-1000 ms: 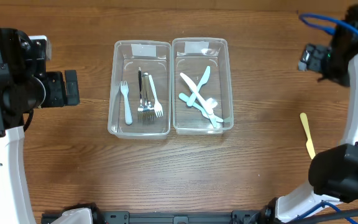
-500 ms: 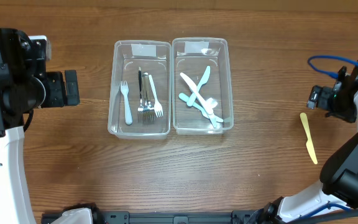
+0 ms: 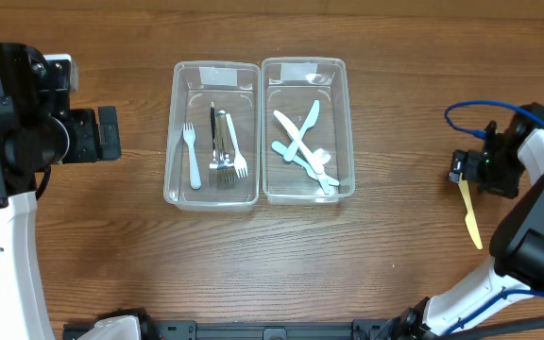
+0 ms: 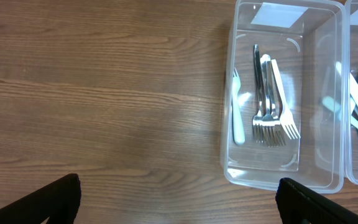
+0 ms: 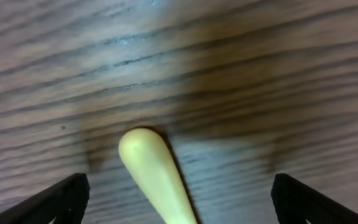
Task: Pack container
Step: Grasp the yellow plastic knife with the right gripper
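Starting at the left edge of the bench (image 3: 111, 236): finds the left claw (image 4: 178, 200) poised above bare wood, its fingers (image 4: 58, 198) spread wide with nothing between them, well to the left of the containers.

Next to the right, meets two clear tubs standing side by side, long walls touching. Counts forks in the left container (image 3: 179, 189): a pale blue fork (image 3: 191, 156) nearest the left wall, a bunch of metal forks (image 3: 218, 149) in the middle, a white fork (image 3: 235, 147) just beside them, all laid lengthwise. Sees only knives in the right container (image 3: 346, 123), pale blue and white knives (image 3: 302, 144) crossed over one another.

Farther right, well apart from both tubs, finds the yellow knife (image 3: 469, 213) flat on the bench, outside any container. Puts the right claw (image 5: 185, 199) low over the knife's upper end, fingertips (image 5: 55, 199) apart on either side of the rounded yellow tip, not clamped on it. Cannot tell whether either finger touches the plastic.
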